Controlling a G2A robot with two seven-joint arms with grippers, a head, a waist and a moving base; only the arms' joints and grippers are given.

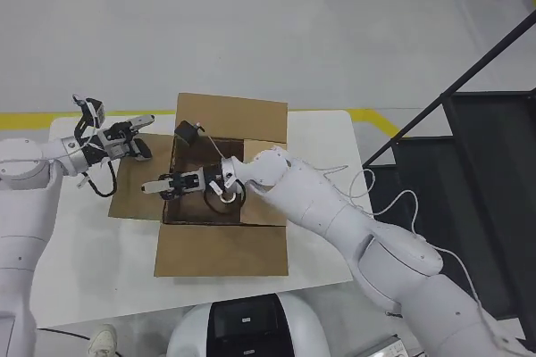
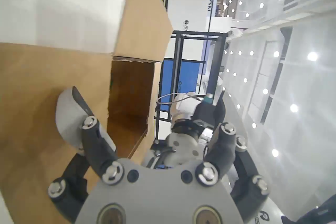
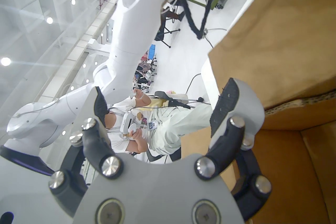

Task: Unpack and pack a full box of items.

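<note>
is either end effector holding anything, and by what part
Nothing is held. The left end effector and the right end effector are both open and empty.

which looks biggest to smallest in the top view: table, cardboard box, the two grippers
1. table
2. cardboard box, with its flaps spread open
3. left gripper and right gripper: they look about alike, so I won't rank one over the other
</note>
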